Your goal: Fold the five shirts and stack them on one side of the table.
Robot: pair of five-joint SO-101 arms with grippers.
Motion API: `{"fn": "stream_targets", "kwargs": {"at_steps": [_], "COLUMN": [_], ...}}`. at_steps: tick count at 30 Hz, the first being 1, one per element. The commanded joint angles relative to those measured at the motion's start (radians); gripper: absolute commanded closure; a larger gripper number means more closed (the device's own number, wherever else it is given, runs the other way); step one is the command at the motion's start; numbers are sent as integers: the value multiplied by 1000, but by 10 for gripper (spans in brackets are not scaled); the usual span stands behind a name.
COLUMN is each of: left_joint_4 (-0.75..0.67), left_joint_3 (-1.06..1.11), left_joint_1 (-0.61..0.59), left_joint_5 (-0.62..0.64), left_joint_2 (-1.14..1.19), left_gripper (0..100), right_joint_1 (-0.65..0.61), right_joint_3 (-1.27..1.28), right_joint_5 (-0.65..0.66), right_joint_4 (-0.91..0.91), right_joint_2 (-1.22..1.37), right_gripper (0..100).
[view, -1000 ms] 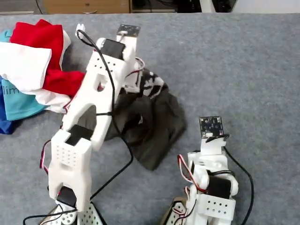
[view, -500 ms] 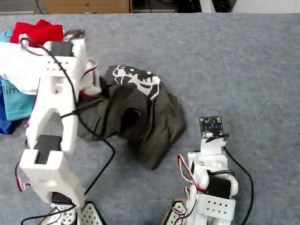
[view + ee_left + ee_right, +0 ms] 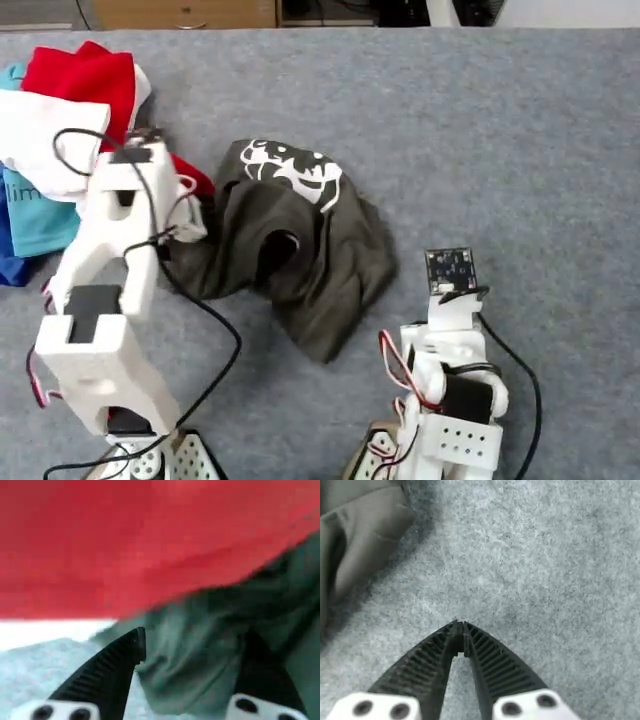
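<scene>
The left arm point(image 3: 100, 270) rises from its base, which stands well off the lower left of the dark shirt point(image 3: 310, 260), and runs along that shirt's left flank. Its wrist is bent down at the shirt's left edge. The left tool point(image 3: 195, 647) sits low over that edge, its two fingers point(image 3: 107, 672) spread wide with folds of the dark cloth between them. The right arm point(image 3: 450, 390) is folded back on itself just off the shirt's lower right corner, apart from the cloth. The right tool point(image 3: 460, 630) points down at the tabletop point(image 3: 545, 555) beside the shirt, ribbed fingers pressed tip to tip, holding nothing.
</scene>
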Motion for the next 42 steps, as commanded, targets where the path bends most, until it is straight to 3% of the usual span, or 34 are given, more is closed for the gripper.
{"fn": "stream_targets", "kwargs": {"at_steps": [1,5,10,18,23,29,30,34,42], "left_joint_4": [-38,-66,-37,308,459,483,483,480,494], "left_joint_3": [-3,-21,-164,-568,-690,-640,-612,-523,-506], "left_joint_1": [104,206,238,313,365,371,367,330,207], "left_joint_5": [46,72,77,69,66,-40,-71,0,-57], "left_joint_2": [27,111,191,134,71,24,21,15,15], "left_gripper": [699,753,987,981,981,960,916,730,736], "right_joint_1": [-4,-4,-4,-4,-4,-4,-4,-4,-4], "right_joint_3": [-1,-1,-1,-1,-1,-1,-1,-1,-1], "right_joint_5": [-9,-9,-9,-9,-9,-9,-9,-9,-9], "right_joint_4": [6,6,6,6,6,6,6,6,6], "right_joint_2": [-87,-87,-87,-87,-87,-87,-87,-87,-87], "right_gripper": [993,993,993,993,993,993,993,993,993]}}
